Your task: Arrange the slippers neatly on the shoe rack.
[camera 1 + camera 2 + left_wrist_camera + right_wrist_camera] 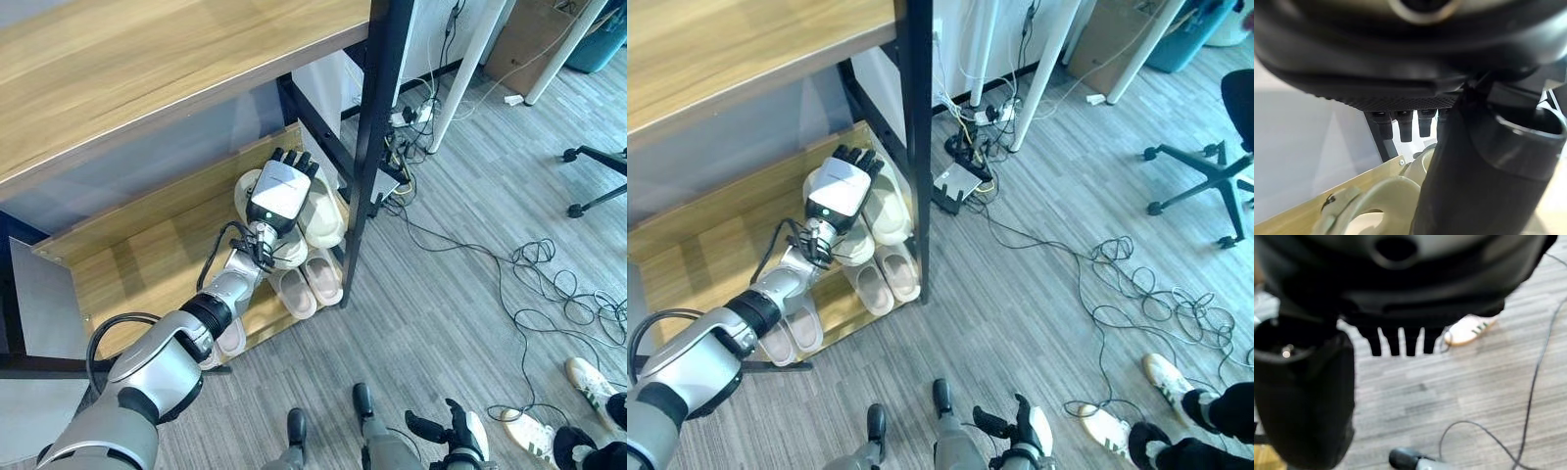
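The left hand was extended into the bottom shelf of the shoe rack, poised over a pair of cream slippers lying toward the rear of that shelf beside the black upright post. In the left wrist view its fingers ran out straight in a row, curled round nothing, with a cream slipper directly beneath them; whether they rested on the slipper or hung just above it could not be established. The eye views showed the hand's back covering part of the pair.

Two further pairs stood on the same shelf: a pinkish pair at the front edge, set side by side close to the post, and a pale pair nearer the robot, partly hidden by the forearm. The upper wooden shelf carried nothing visible.

The right hand hung low at the robot's side above the grey floor, fingers straight and empty, taking no part in the work.

Assessment: the step in hand appeared to be the straightening of the cream pair, which lay less squarely than the front pair. The next move would likely call for a gentle push or a light grasp to bring them parallel to the other pairs, with care for the post close alongside the hand and for the pinkish pair just in front, which a wide sweep could disturb.

A person's shoes and loose cables lay on the floor well apart from the rack.
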### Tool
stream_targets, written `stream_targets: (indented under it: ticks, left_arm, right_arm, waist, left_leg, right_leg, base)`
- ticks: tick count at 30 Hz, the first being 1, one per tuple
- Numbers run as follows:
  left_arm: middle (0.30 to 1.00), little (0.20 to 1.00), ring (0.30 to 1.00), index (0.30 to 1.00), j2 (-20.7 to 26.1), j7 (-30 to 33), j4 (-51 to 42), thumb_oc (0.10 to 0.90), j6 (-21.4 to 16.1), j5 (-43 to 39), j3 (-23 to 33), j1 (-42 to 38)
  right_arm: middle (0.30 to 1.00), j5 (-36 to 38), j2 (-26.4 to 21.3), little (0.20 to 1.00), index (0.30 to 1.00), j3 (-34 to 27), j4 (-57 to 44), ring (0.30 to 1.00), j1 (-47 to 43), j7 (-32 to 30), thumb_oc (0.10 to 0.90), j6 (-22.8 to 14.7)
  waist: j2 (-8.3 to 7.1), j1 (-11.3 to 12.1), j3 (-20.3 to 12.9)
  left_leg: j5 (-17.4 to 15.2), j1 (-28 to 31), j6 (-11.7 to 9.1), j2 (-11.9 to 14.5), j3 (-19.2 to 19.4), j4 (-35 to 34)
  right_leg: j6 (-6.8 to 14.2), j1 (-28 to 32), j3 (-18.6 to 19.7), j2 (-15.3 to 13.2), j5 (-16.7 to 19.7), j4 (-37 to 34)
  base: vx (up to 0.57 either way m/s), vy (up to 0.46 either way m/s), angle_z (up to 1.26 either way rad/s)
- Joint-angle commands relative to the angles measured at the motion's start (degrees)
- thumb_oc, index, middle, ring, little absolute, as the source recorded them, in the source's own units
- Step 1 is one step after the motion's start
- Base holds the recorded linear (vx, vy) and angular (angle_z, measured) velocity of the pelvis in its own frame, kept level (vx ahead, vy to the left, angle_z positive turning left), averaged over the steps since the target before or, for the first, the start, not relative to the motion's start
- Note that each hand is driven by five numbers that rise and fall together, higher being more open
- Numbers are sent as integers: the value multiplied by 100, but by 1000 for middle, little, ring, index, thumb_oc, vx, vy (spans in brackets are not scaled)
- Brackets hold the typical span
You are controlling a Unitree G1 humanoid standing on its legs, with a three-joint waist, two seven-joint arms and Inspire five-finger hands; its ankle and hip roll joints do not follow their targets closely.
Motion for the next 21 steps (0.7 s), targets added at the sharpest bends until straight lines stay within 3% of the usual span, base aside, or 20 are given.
stream_targets:
  ticks: [1, 9, 21]
  left_arm:
    - [900, 900, 900, 900, 224, 250, 296, 800, 122, 99, 425, -912]
    - [900, 900, 900, 900, 606, 392, -302, 800, 108, 103, 627, -808]
    - [900, 900, 900, 900, 636, 183, -931, 800, 135, 184, 1143, -128]
  right_arm:
    - [900, 125, -203, 900, 900, -141, -44, 900, 114, -103, 800, -121]
    - [900, 216, -122, 900, 900, -184, -108, 900, 133, -47, 800, -152]
    - [900, 298, -37, 900, 900, -277, -280, 900, 117, 22, 800, -103]
  waist:
    - [-152, 28, -12]
    - [-146, 76, -49]
    - [-139, 160, -46]
  left_leg:
    - [-578, 134, 167, -279, 47, 12]
    - [-590, 161, 159, -285, 13, 12]
    - [-589, 193, 157, -298, -40, 12]
  right_leg:
    - [422, 369, 145, -43, -810, 31]
    - [418, 419, 111, -47, -837, 31]
    - [396, 462, 39, -64, -861, 31]
  base:
    - [0, 0, 0]
    - [0, 0, 0]
    - [0, 0, 0]
